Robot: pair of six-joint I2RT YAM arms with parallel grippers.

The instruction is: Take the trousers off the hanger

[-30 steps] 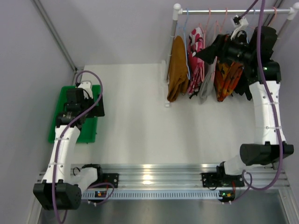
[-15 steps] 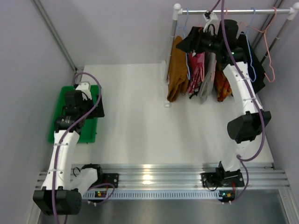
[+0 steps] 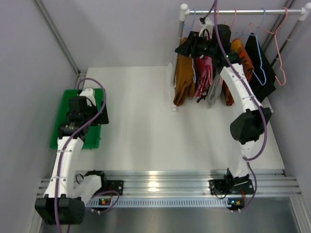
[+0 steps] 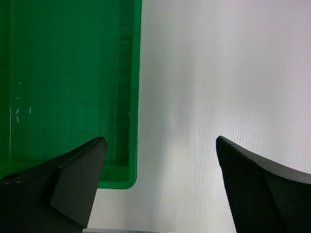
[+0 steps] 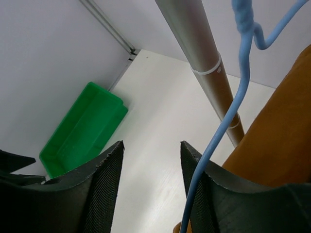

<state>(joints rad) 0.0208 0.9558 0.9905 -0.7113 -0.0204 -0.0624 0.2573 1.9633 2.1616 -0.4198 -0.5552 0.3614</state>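
Done: nothing removed.
Trousers: rust-brown pair (image 3: 184, 80), floral pair (image 3: 204, 73) and grey pair (image 3: 214, 91) hung on rail (image 3: 243, 11), far right corner of table (image 3: 146, 121).
Right gripper (image 5: 151, 150): fingers part-spread, empty, beside blue hanger (image 5: 244, 48).
Left gripper (image 4: 160, 150): fingers wide apart, empty, over green tray (image 4: 73, 73).

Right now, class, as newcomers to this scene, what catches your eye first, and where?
A rail of hanging clothes stands at the far right, led by rust-brown trousers and floral trousers. The right pincer reaches up there, beside a blue hanger. A green tray lies at the left, its edge under the open left pincer.
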